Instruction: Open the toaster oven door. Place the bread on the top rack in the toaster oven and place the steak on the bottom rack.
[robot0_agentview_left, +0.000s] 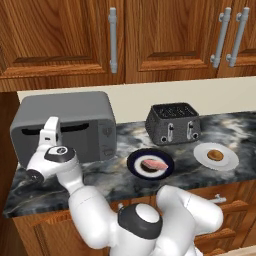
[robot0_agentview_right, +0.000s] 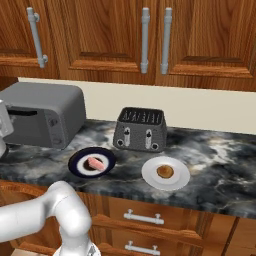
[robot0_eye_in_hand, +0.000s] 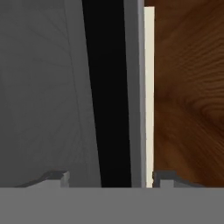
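Setting: wooden cabinets over a dark marbled desk (robot0_agentview_left: 210, 127) with a cream wall strip behind.
Toaster oven: one toaster oven (robot0_agentview_left: 65, 127), grey, at the left end of the desk; its door (robot0_agentview_left: 75, 137) looks closed against the front, the handle slot running along its top.
Hand: the hand (robot0_eye_in_hand: 109, 178) is up against the upper left of the door; in the hand view the two fingertips stand apart, one on each side of the dark slot and the pale edge strip, not visibly clamped on either.
Step in hand: judged as the first one, taking hold of the door's handle to open it.
Next move: likely to close the fingers on the handle edge, then pull outward and down along the door's hinge arc.
Steak: one steak (robot0_agentview_left: 153, 164) on a dark plate (robot0_agentview_left: 136, 167), near the oven's right side.
Bread: one bread (robot0_agentview_left: 215, 155) on a white plate (robot0_agentview_left: 227, 162), further right.
Other: one dark grey four-slot toaster (robot0_agentview_left: 172, 124) behind the plates.
Racks: hidden behind the door.
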